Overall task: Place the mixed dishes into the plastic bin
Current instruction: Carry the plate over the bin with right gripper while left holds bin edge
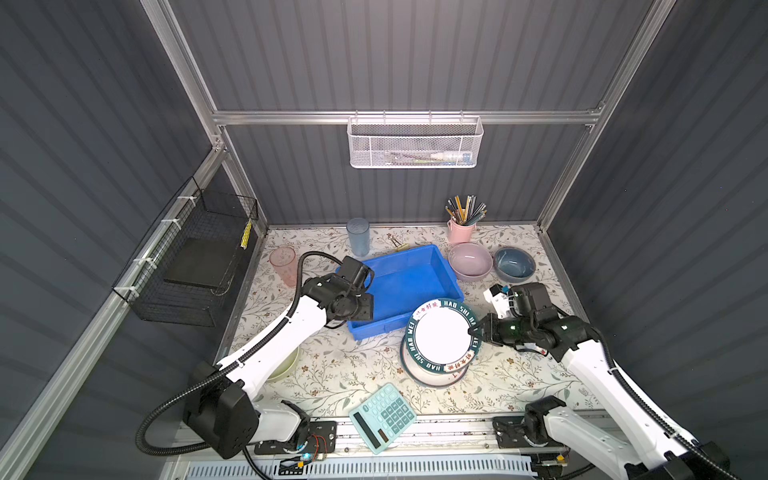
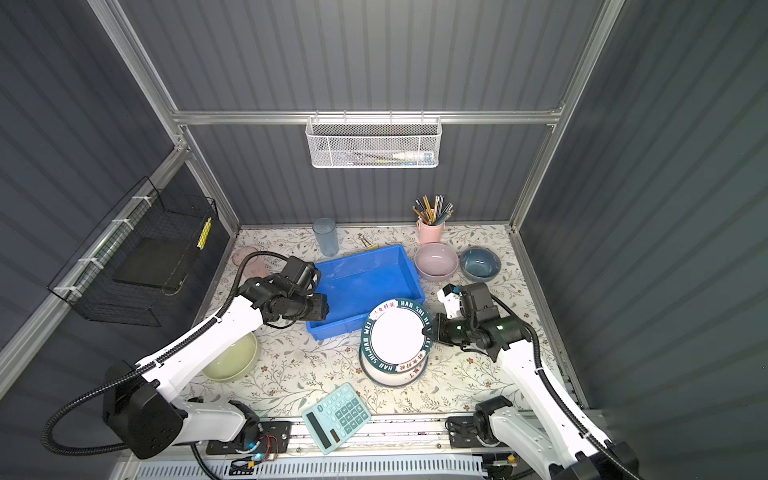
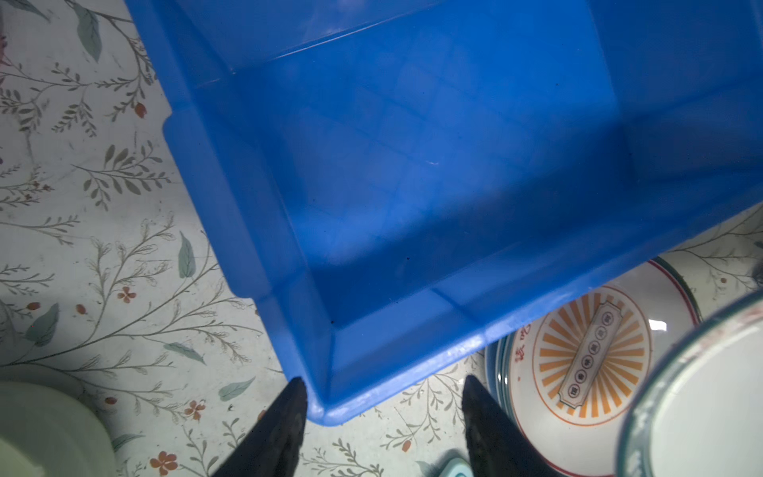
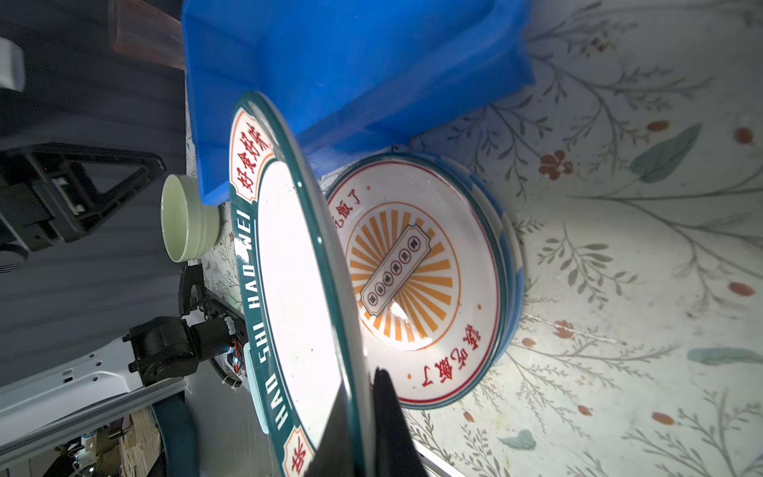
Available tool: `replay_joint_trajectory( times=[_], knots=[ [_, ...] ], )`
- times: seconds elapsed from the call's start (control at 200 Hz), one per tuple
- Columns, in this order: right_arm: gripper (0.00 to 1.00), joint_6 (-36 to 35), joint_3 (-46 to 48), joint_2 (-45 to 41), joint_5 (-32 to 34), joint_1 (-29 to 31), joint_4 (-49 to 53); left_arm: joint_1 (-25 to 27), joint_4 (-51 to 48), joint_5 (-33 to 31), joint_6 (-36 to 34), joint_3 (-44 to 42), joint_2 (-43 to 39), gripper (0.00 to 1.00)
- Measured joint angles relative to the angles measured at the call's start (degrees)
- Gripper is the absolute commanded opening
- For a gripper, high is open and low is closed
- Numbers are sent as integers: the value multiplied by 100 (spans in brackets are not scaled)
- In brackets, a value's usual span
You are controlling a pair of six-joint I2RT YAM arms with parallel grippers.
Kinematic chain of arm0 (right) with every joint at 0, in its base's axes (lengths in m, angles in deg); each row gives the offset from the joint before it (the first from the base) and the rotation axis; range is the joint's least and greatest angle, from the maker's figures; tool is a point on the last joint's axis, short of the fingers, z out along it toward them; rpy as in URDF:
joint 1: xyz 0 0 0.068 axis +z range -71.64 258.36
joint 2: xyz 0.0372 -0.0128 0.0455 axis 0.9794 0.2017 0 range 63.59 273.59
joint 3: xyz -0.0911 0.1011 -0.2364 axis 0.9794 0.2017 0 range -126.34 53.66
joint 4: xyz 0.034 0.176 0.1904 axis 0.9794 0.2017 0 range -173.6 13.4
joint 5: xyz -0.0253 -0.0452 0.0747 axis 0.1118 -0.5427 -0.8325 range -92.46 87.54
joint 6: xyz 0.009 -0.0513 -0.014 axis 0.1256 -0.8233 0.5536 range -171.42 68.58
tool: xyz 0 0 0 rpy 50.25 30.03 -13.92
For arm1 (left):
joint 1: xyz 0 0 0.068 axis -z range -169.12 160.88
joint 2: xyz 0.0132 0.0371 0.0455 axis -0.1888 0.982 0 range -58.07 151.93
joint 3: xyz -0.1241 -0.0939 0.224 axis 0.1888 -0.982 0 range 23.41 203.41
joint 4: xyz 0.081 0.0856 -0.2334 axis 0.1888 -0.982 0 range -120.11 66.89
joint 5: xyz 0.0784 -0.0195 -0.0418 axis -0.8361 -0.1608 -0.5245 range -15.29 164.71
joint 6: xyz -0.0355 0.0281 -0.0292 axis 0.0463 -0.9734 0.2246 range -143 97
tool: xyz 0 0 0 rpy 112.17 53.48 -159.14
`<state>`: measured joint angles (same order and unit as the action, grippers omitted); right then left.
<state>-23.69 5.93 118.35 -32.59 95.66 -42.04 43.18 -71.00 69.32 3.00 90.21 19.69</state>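
Top views: I am watching the right gripper (image 1: 473, 331) pinching the rim of the lettered plate (image 1: 440, 337), holding it tilted over the plate stack (image 1: 432, 380), just beside the blue bin (image 1: 409, 276). Left wrist: the left gripper (image 3: 383, 382) is standing wide, in the air above the bin's corner. Right wrist: the jaws are clamping the plate's edge.

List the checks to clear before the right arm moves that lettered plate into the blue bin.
1. Grip: right gripper shut on the lettered plate at its rim: ok.
2. Separation: lettered plate tilted up off the sunburst plate beneath: ok.
3. Room: blue bin empty: ok.
4. Other arm: left gripper clear of the bin: not ok, it is open above the bin's corner.
5. Height: plate high enough to pass the bin wall: cannot tell.
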Motion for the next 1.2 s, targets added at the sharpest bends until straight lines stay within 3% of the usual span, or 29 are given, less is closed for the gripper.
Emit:
replay_joint_trajectory(
  times=[0.41, 1.201],
  knots=[
    [0, -192, -1814, 1714, 133, 2, -13, -951, 234, 289, -254, -332, 376, 47],
    [0, -284, -3711, 4712, 267, 533, -520, -1222, 527, 868, -444, -345, 833, 34]
  ],
)
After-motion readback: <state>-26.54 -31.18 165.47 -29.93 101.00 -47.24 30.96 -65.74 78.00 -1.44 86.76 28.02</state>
